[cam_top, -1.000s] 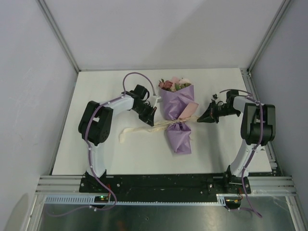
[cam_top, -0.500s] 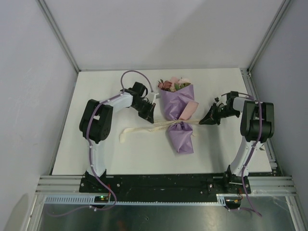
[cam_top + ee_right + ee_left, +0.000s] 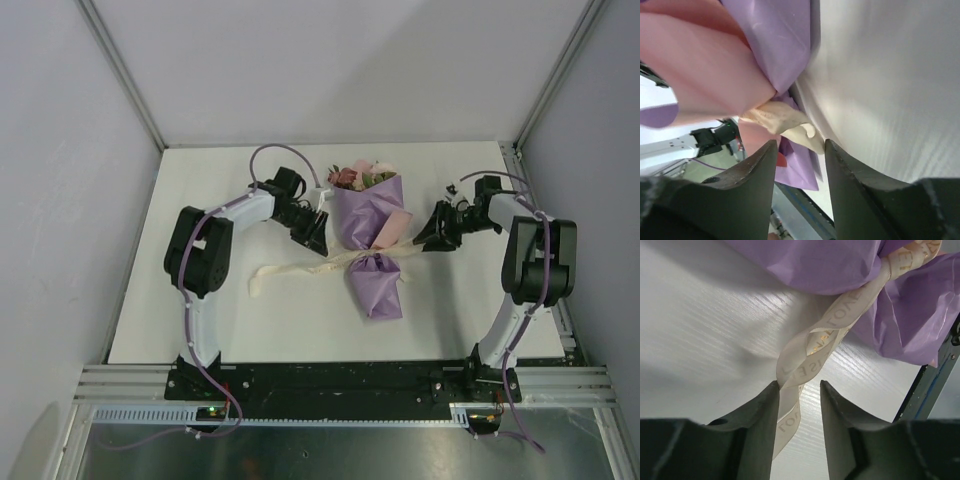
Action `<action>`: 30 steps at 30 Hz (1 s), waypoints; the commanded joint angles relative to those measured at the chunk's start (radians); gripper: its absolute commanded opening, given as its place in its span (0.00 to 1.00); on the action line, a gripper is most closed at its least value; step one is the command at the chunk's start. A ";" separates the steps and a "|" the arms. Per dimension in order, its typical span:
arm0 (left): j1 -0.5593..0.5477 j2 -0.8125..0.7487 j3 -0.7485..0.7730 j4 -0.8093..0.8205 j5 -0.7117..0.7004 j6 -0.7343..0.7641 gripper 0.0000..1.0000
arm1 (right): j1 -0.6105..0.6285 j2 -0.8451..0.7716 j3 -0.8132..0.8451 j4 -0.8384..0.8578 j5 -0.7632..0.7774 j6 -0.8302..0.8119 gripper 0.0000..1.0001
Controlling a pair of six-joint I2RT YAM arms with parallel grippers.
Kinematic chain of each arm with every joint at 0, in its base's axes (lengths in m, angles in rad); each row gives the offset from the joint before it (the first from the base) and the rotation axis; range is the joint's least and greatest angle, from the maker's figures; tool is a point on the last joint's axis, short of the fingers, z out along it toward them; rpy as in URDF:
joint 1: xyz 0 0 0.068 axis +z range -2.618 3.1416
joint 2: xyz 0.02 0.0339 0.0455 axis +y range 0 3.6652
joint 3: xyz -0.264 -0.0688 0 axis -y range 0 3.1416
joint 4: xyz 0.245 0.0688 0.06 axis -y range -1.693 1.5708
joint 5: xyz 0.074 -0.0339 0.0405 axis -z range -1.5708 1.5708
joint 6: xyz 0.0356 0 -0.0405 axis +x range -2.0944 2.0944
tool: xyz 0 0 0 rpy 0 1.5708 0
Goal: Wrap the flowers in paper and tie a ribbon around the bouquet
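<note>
A: How much room is seen around the bouquet (image 3: 370, 230)?

B: The bouquet is laid in the middle of the white table (image 3: 200, 210), with the rose heads (image 3: 362, 176) pointed to the far edge. Only a narrow strip of bare table is left between the roses and the far wall (image 3: 340, 70). A wide bare area is seen at the left side, beyond the left arm. A band of bare table is also left between the lower end of the lilac paper (image 3: 375, 290) and the near edge. At the right side, the metal rail (image 3: 520, 170) of the frame is close behind the right arm.

A: Where is the ribbon (image 3: 300, 268) found?

B: It is wound around the pinched waist of the bouquet. 1 long cream tail is led to the left over the table, and its end is laid well apart from the paper. 1 short end is seen at the right side, under the pink flap (image 3: 396, 228).

A: And the 2 grippers?

B: The left gripper (image 3: 318, 244) is placed just beside the left flank of the bouquet, above the long tail. In its wrist view the 2 fingers are held apart and the twisted ribbon is passed through the gap. It seems to lie against 1 finger only, so it is not clamped. The right gripper (image 3: 426, 240) is placed near the pink flap, with a little bare table between. Its fingers are also spread, and the short ribbon end is seen just ahead of them, not gripped.
</note>
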 commanded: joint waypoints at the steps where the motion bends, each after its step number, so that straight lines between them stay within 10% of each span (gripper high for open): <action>1: 0.017 -0.079 0.004 -0.002 0.036 0.002 0.46 | -0.033 -0.109 0.034 -0.165 0.104 -0.216 0.50; 13: 0.044 -0.085 0.015 0.046 0.048 -0.049 0.53 | 0.087 -0.254 -0.043 -0.203 0.345 -0.498 0.48; 30: 0.044 -0.099 -0.019 0.142 0.065 -0.170 0.60 | 0.369 -0.209 -0.180 0.073 0.528 -0.466 0.52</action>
